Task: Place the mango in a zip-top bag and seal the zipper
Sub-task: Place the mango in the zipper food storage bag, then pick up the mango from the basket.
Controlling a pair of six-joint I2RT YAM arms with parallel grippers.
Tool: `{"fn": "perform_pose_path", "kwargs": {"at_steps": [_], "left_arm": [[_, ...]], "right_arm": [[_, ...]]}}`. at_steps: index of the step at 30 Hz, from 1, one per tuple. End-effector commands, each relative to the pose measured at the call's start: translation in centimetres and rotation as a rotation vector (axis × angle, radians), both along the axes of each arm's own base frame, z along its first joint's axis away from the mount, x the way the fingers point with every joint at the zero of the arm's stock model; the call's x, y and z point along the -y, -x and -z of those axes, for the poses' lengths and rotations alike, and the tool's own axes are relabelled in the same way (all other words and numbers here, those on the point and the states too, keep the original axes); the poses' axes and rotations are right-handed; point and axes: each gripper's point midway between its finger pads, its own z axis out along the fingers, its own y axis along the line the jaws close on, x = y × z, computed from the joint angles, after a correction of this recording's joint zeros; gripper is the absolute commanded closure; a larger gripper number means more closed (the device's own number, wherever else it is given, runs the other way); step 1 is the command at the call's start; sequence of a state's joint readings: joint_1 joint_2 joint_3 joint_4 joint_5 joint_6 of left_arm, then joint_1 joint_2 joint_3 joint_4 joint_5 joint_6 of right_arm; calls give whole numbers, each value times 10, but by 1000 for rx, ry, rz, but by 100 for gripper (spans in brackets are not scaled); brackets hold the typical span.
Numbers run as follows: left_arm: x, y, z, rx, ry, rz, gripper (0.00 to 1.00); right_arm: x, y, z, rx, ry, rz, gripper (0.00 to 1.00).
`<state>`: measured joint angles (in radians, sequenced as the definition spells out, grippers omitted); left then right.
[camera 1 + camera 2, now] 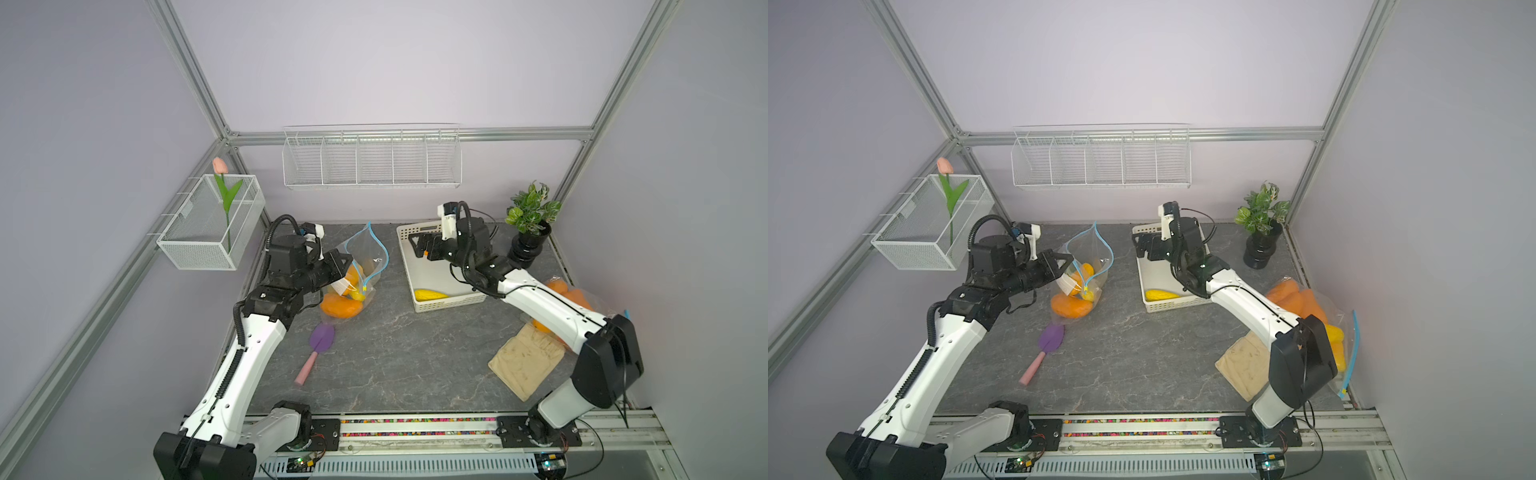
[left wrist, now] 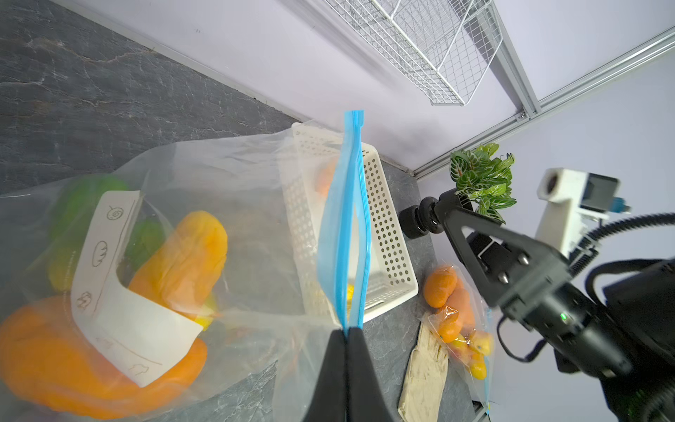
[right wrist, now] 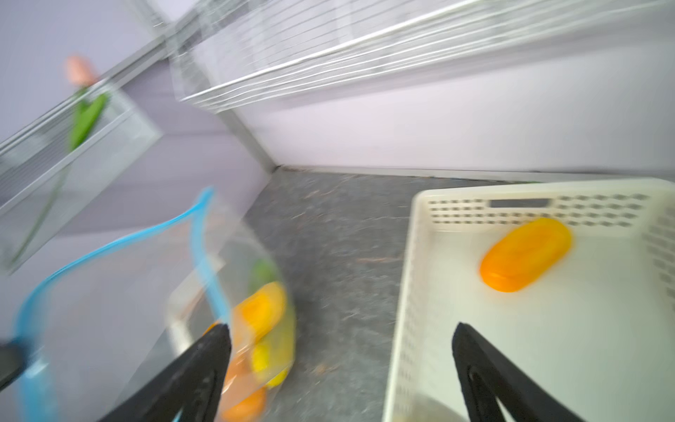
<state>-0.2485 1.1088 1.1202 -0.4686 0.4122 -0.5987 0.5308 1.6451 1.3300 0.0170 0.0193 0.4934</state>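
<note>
The clear zip-top bag (image 1: 365,253) (image 1: 1090,253) with a blue zipper (image 2: 347,219) stands at the back left of the table, its mouth gaping. Orange mangoes (image 1: 340,307) (image 2: 182,255) and yellow fruit lie inside it. My left gripper (image 1: 347,266) (image 2: 346,330) is shut on the zipper edge. An orange mango (image 3: 526,254) and a yellow one (image 1: 430,295) lie in the white basket (image 1: 453,301) (image 3: 412,255). My right gripper (image 1: 417,246) (image 3: 341,329) hangs open and holds nothing, over the basket's left rim beside the bag. The right wrist view is blurred.
A purple spatula with a pink handle (image 1: 318,349) lies in front of the bag. At the right sit a second bag of fruit (image 1: 1308,307), a tan cloth (image 1: 525,359) and a potted plant (image 1: 530,224). A wire rack (image 1: 370,162) hangs on the back wall.
</note>
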Motion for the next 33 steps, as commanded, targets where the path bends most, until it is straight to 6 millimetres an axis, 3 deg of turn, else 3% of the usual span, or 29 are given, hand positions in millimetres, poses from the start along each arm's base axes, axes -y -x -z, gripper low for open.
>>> {"fn": "perform_pose_path", "kwargs": {"at_steps": [1, 7, 12, 18, 21, 24, 27, 28, 30, 33], "left_arm": [[-4, 3, -17, 43, -1, -8, 100], [-8, 12, -22, 60, -10, -12, 100], [-11, 14, -22, 49, -42, -17, 100], [-11, 11, -19, 39, -40, -21, 100], [-10, 10, -19, 34, -42, -19, 100], [-12, 11, -19, 33, -55, -21, 100], [-13, 11, -19, 35, -66, -24, 100], [-13, 10, -19, 35, -67, -27, 100], [-12, 9, -20, 38, -62, -24, 100], [-10, 7, -20, 37, -53, -20, 100]], "right_arm": [[45, -35, 84, -259, 5, 246, 2], [49, -97, 148, -423, -1, 286, 8], [42, -135, 175, -445, -42, 302, 9], [29, -151, 211, -499, -66, 309, 15], [24, -153, 220, -520, -85, 299, 30], [20, -149, 211, -512, -78, 275, 48], [17, -143, 182, -460, -51, 241, 66], [16, -138, 168, -441, -46, 225, 72], [11, -126, 140, -392, -51, 180, 74], [-8, -93, 79, -251, -103, 68, 78]]}}
